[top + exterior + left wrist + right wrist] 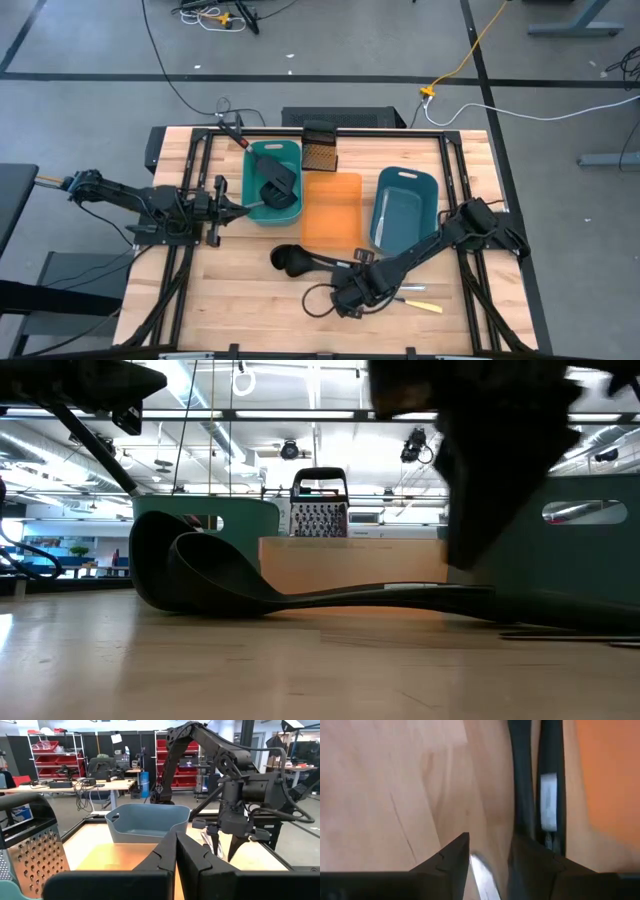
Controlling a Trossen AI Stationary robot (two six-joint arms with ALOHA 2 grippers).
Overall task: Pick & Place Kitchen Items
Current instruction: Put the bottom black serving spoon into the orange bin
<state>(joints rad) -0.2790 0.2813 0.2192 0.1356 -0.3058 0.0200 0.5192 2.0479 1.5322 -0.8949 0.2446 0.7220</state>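
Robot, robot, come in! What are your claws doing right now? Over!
Right claw open, low over the table beside the two black ladles' handles. Left claw shut, waiting by the teal tray. Nothing grabbed yet. Orange tray close alongside.

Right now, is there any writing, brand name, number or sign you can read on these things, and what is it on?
None can be read.
White label on the black ladle handle: blurred, no text legible.
Pale tag hanging in the room behind the table: too small to read.
Metal box grater, teal tray, orange tray and blue tray: no lettering visible.
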